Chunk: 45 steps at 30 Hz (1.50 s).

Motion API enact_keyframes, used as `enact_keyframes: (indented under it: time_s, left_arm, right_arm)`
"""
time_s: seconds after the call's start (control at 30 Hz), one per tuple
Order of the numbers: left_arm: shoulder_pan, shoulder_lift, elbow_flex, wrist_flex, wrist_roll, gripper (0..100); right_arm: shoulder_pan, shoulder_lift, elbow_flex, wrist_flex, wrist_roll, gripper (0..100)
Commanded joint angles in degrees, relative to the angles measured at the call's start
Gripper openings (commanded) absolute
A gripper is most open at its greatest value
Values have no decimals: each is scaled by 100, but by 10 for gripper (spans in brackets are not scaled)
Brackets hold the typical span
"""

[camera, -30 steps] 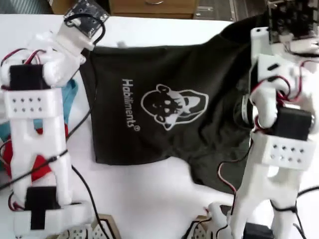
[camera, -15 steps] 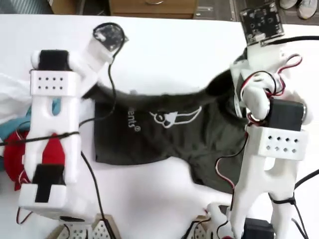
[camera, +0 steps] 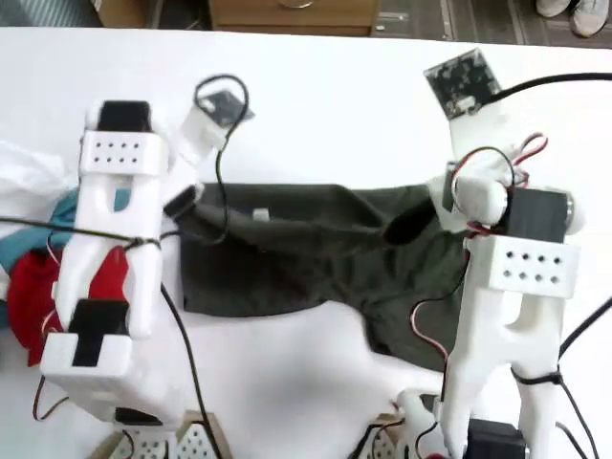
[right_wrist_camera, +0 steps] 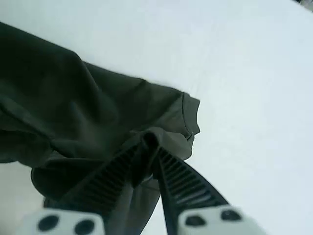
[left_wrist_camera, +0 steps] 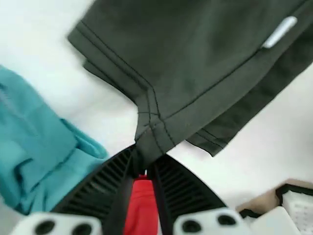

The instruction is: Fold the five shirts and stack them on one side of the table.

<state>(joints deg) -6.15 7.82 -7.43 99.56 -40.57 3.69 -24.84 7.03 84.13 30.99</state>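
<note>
Two pinches hold the dark shirt (camera: 316,258) in the middle of the table (camera: 316,105): the left gripper (left_wrist_camera: 142,161) clamps its left seam corner, the right gripper (right_wrist_camera: 149,147) its right edge, likely so the doubled-over fold lies straight.

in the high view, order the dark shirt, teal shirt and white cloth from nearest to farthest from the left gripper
1. dark shirt: its corner is pinched in the left gripper.
2. teal shirt: just left, partly under that arm.
3. white cloth: at the table's left edge.

A wooden cabinet (camera: 287,13) and grey floor (camera: 483,21) lie beyond the white table (camera: 335,105).
</note>
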Motion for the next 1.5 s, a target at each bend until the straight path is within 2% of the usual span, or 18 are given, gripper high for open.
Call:
enact_keyframes:
  time_s: [0.0,0.13,0.4,0.6,0.8,1.0,1.27,1.33,1.47]
  left_arm:
    - [26,-44,286,-105,-70,20]
    - [149,-44,532,-123,-88,20]
    - [492,-35,1376,-316,-97,20]
    - [571,-35,1824,-545,-97,20]
    - [580,-9,2273,-853,-97,20]
    - [571,-9,2668,-1073,-97,21]
    - [536,-35,2651,-1029,-62,176]
    - [545,-44,2642,-1020,-53,209]
    - [554,-44,2404,-809,-53,244]
  right_arm:
    - [136,-22,334,13,35,20]
    - [347,-163,695,13,79,20]
    - [593,-1235,1793,66,958,20]
    - [567,-2132,3007,-48,1160,20]
    - [602,-2659,4123,-593,1415,20]
    - [602,-2914,4721,-866,1442,20]
    - [611,-2932,4932,-813,1433,26]
    - [585,-2932,4905,-585,1433,71]
    - [576,-2932,4888,-286,1442,226]
